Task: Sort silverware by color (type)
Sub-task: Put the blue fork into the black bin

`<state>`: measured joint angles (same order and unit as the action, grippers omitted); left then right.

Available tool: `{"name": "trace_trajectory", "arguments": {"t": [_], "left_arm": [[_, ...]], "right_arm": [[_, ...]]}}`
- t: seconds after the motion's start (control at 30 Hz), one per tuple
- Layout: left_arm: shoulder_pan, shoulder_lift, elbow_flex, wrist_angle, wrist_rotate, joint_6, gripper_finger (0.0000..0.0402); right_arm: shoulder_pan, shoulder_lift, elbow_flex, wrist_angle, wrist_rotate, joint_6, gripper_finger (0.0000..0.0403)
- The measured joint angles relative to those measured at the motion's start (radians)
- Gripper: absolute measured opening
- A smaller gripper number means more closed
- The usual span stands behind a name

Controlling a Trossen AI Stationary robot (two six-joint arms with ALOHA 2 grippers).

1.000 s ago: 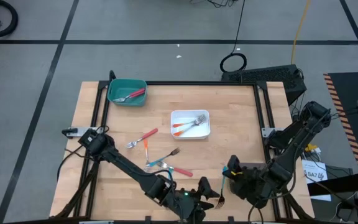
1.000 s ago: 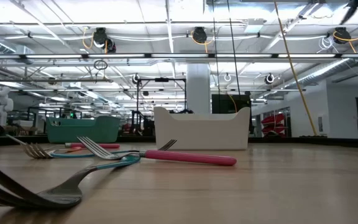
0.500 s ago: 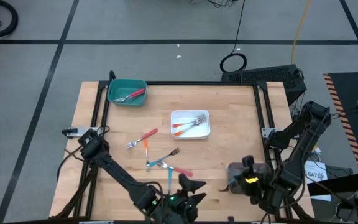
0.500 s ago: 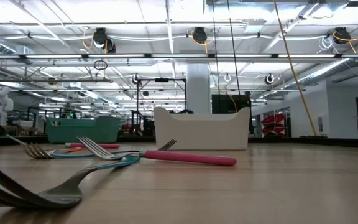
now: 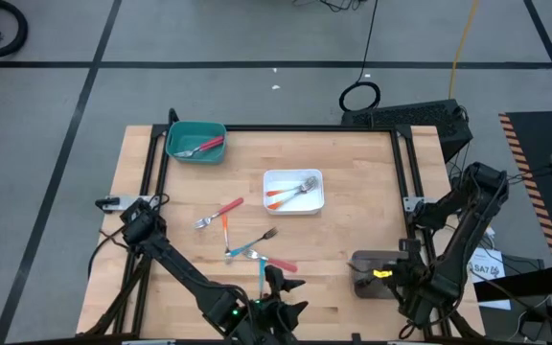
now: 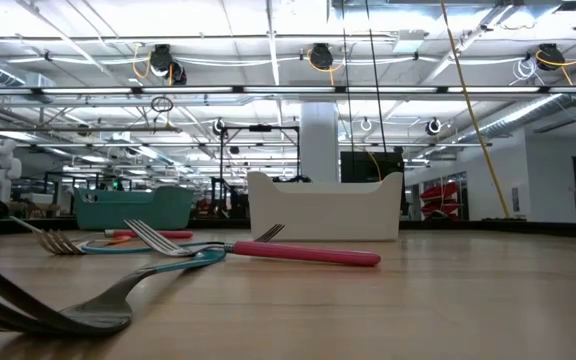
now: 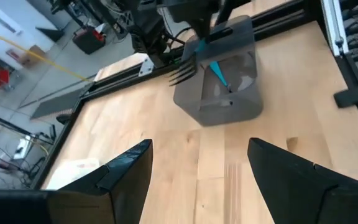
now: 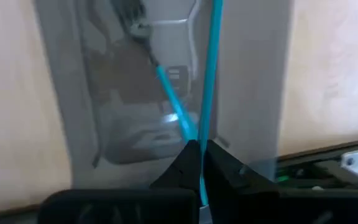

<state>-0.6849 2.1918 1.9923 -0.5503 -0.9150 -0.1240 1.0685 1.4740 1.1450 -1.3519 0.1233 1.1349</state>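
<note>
The near fork [image 6: 38, 300] is cut off by the low view's edge; its handle colour seems teal.

From above I see one white label [image 5: 488, 269] on the floor beside my right arm, printed with dark characters that include "A7". No other text is legible anywhere.

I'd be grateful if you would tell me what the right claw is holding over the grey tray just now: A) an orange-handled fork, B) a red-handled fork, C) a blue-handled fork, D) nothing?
C: the right claw is shut on a blue-handled fork above the grey tray, where another blue fork already lies.
</note>
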Motion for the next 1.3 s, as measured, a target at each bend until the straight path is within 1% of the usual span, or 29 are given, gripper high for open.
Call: {"name": "trace_trajectory", "arguments": {"t": [0.13, 0.3, 0.57, 0.8, 1.03, 1.3], "left_arm": [[0.001, 0.000, 0.000, 0.000, 0.010, -0.032, 0.0269], [0.007, 0.000, 0.000, 0.000, 0.077, -0.070, 0.0269], [0.008, 0.000, 0.000, 0.000, 0.079, -0.074, 0.0269], [0.013, 0.000, 0.000, 0.000, 0.079, -0.077, 0.0269], [0.012, 0.000, 0.000, 0.000, 0.080, -0.081, 0.0269], [0.013, 0.000, 0.000, 0.000, 0.080, -0.081, 0.0269]], "right_arm": [[0.014, 0.011, 0.000, 0.012, -0.024, 0.035, 0.0001], [0.040, 0.026, 0.000, 0.012, -0.024, 0.075, 0.0001], [0.055, 0.071, 0.000, 0.012, -0.022, 0.084, 0.0002], [0.060, 0.116, 0.000, 0.003, -0.020, -0.050, 0.0002], [0.062, 0.173, 0.000, -0.044, -0.022, -0.078, 0.0003], [0.062, 0.208, 0.000, -0.040, -0.023, -0.190, 0.0037]]}}
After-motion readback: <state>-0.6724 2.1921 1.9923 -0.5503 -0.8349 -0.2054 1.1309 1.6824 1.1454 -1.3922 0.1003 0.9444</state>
